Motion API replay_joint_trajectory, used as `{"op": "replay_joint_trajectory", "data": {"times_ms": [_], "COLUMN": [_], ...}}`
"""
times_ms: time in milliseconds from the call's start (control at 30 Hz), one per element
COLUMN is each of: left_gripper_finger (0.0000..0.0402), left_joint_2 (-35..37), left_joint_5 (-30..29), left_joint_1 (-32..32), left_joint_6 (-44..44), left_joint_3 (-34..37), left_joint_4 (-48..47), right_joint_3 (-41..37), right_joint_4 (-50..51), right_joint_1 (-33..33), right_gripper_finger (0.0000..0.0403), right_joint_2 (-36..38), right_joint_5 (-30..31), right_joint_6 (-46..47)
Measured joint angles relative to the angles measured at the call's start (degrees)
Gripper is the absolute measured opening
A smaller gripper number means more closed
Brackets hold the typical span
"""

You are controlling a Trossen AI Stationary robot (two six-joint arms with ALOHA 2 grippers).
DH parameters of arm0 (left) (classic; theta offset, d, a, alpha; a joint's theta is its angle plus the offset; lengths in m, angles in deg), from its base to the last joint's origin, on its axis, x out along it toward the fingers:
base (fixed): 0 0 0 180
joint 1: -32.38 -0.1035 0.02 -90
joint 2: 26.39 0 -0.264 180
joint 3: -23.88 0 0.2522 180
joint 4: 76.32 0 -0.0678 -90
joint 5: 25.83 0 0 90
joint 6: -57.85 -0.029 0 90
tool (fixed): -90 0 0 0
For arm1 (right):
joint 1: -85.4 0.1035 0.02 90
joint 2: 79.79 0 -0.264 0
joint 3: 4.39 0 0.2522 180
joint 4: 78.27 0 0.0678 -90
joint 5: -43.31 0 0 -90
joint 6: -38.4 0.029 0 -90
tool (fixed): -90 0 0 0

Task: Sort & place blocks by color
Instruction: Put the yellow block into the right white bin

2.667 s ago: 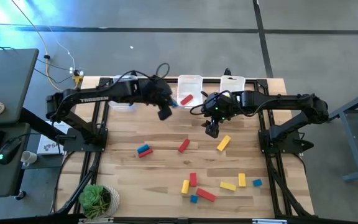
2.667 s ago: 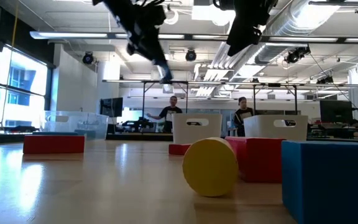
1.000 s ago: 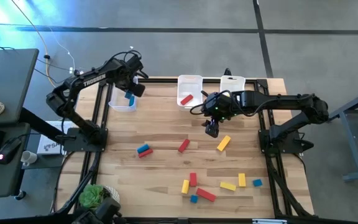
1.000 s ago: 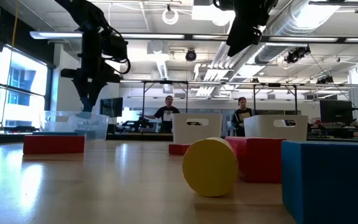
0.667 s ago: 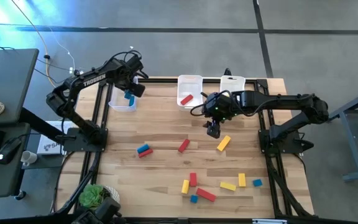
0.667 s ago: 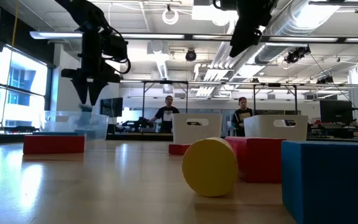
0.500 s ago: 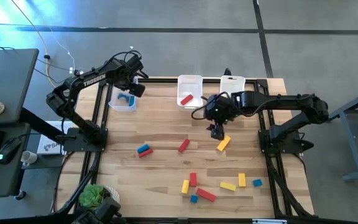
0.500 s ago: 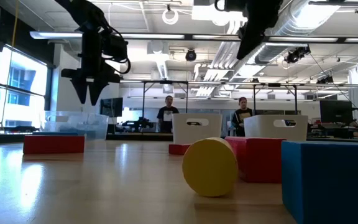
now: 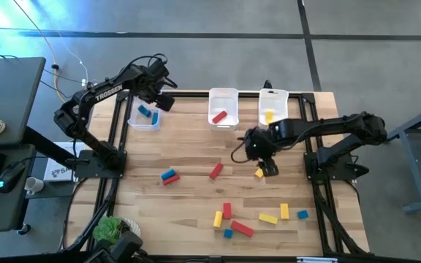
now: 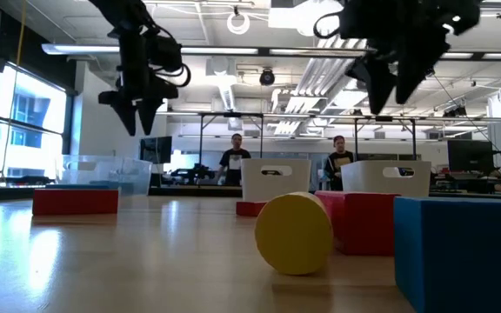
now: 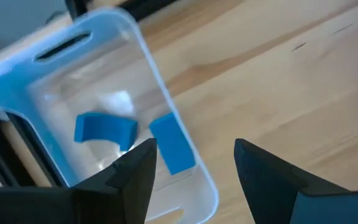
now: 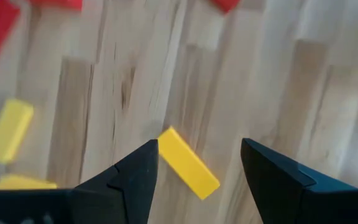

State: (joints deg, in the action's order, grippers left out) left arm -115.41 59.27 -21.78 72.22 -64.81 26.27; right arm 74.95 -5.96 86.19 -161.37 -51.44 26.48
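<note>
**Reaching for the yellow bar: plenty of ways to fumble it**

Hovering right of centre in the high view, the right gripper (image 9: 263, 166) has its fingers spread wide, with the yellow bar (image 12: 188, 163) lying skewed on the wooden table (image 9: 188, 197) between them. That angle looks like trouble: a tip could land on the bar or nudge it away. The left gripper (image 9: 161, 101), spread and empty, sits at upper left by the clear bin (image 9: 144, 117) holding two blue blocks (image 11: 173, 143). Red, yellow and blue blocks are scattered lower centre.
</note>
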Motion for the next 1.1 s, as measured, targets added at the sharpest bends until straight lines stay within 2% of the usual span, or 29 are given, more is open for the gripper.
{"op": "replay_joint_trajectory", "data": {"times_ms": [300,567,1033,1100], "left_gripper_finger": [0.02,0.02,0.0198,0.0198], "left_joint_2": [0.1,0.1,0.1,0.1], "left_joint_5": [0.0,0.0,-0.1,-0.1], "left_joint_1": [5.3,10.6,13.0,13.0], "left_joint_6": [0.4,0.4,1.1,1.9], "left_joint_3": [-5.9,-7.5,-7.6,-7.6], "left_joint_4": [0.2,1.1,1.9,2.2], "right_joint_3": [-7.8,-14.2,-24.0,-25.1], "right_joint_4": [-4.1,-12.0,-20.2,-20.9], "right_joint_1": [3.6,6.1,6.0,6.0], "right_gripper_finger": [0.0216,0.0216,0.0216,0.0216], "right_joint_2": [0.0,0.0,0.0,0.0], "right_joint_5": [0.3,1.8,3.2,5.0], "right_joint_6": [-8.7,-15.2,-14.2,-13.4]}}
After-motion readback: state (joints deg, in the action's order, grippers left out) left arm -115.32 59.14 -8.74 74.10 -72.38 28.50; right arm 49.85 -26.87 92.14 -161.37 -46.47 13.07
